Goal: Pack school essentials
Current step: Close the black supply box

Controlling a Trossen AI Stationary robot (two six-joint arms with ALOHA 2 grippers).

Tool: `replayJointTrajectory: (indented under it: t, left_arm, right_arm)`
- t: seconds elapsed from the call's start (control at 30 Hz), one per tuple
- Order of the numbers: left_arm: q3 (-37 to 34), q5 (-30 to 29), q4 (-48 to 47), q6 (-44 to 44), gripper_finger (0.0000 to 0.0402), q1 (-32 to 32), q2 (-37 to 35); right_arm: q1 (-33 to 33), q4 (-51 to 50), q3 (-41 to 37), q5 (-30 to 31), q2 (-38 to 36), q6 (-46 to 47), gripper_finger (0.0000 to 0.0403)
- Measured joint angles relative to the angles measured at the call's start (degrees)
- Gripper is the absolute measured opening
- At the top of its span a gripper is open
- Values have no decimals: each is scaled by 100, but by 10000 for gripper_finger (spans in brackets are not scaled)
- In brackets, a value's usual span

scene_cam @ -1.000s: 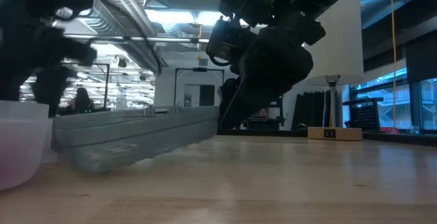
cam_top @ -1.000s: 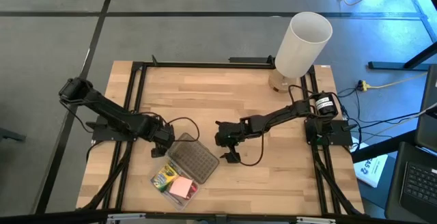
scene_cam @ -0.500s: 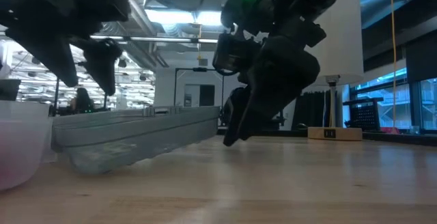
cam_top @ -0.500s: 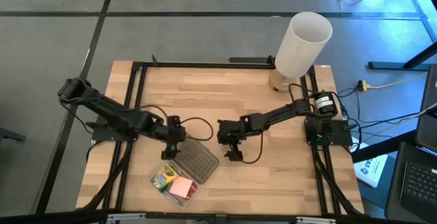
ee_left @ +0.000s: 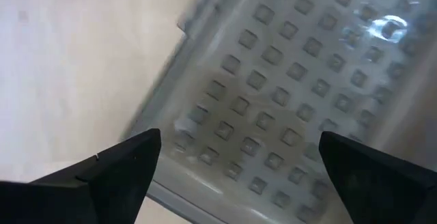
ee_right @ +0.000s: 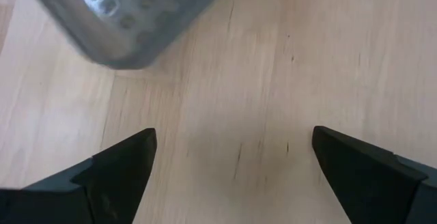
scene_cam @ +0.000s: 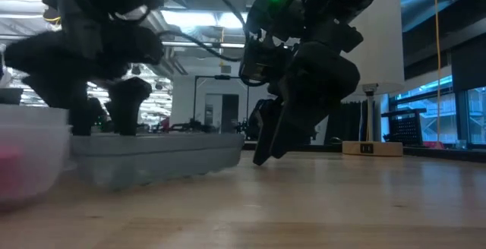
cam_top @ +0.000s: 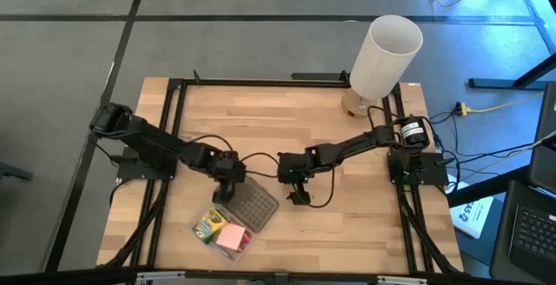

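The clear box [cam_top: 221,231] sits near the table's near edge and holds the green-and-yellow crayon box [cam_top: 208,225] and the pink block [cam_top: 230,238]. I cannot make out the scissors, pencil or pen. The grey dotted lid [cam_top: 248,205] lies across the box's far right end. My left gripper [cam_top: 228,182] is open and points down over the lid's far left corner. My right gripper [cam_top: 296,193] is open and hovers low over bare wood just right of the lid [ee_right: 130,19]. My left gripper [ee_left: 239,141] comes at the lid from above with its fingers spread. In the low view both fingertips [scene_cam: 125,124] seem to stand on the lid's dotted top [ee_left: 273,135] near its far left corner. The lid [scene_cam: 152,152] lies level under them.
A tall white cylinder [cam_top: 385,55] stands at the table's far right corner. Black frame rails [cam_top: 169,137] run along the left, right and far edges. Cables trail over the wood between the two arms [cam_top: 261,156]. Bare wood lies across the far half of the table.
My left gripper has moved toward the table's right and come over the lid's far left corner. The lid, earlier tilted with its right end raised, now lies level. My right gripper has stayed close to where it was.
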Motion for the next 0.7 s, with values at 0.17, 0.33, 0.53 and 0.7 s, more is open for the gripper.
replayJointTrajectory:
  t: [0.17, 0.33, 0.53, 0.7]
  left_arm:
    - [0, -265, 1, 194, 394, 300, 108]
    - [0, -539, -6, 527, 394, 679, 110]
    - [0, -811, 0, 1077, 394, 1368, 110]
    - [0, -817, 129, 1439, 394, 1966, 110]
  right_arm:
    - [0, -61, 2, 1, -2, -1, 394]
    - [0, -125, 2, 2, -9, -4, 394]
    - [-2, -144, 4, 13, -9, -3, 394]
    - [-58, -158, 4, 44, -9, -2, 394]
